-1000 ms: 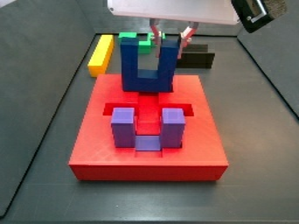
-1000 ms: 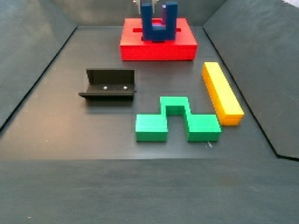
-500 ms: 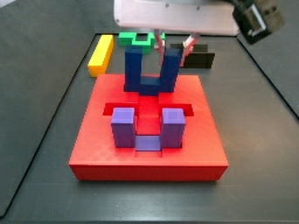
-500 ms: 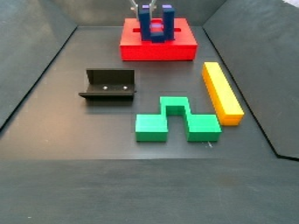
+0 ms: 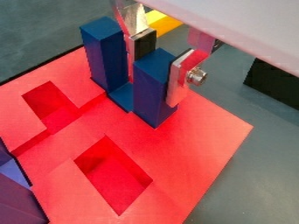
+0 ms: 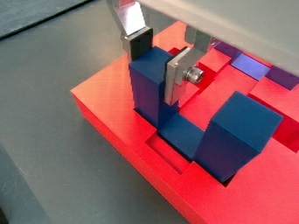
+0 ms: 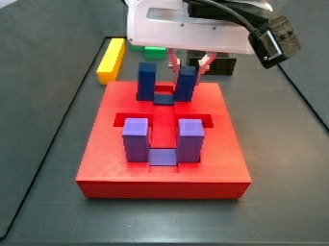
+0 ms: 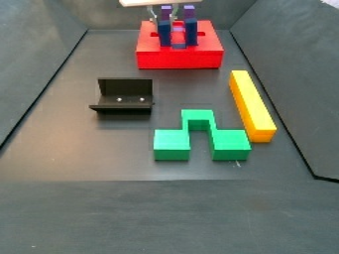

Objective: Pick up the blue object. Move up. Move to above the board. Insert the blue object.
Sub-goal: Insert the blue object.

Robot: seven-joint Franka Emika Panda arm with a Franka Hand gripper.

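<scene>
Inserting the blue object [image 7: 167,83] is the step in hand. The gripper [image 5: 163,61] stands over the far end of the board [image 7: 164,163], its silver fingers [image 5: 184,73] closed on one upright prong of the dark blue U-shaped block; the other prong stands free beside it. In both wrist views the block's base sits low in a recess of the board's top, so seating looks nearly complete; whether the base has bottomed out cannot be told.

Next move, as judged: press straight down until the base rests in the recess, then open the jaws and lift clear vertically. Lateral motion while the jaws are closed would lever the prong against the recess wall.

Edges and room:
- The recess lies close to the far edge of the board; in a wrist view the board's red edge runs just beside the block.
- The purple U-shaped block [image 7: 158,140] stands seated in the near half of the board, well apart from the gripper, with two open recesses [image 5: 112,169] between.
- The green notched block [image 8: 199,137], the yellow bar [image 8: 251,103] and the fixture [image 8: 123,97] lie on the floor off the board, away from the vertical exit path.
- Space above the board is open for withdrawal.
</scene>
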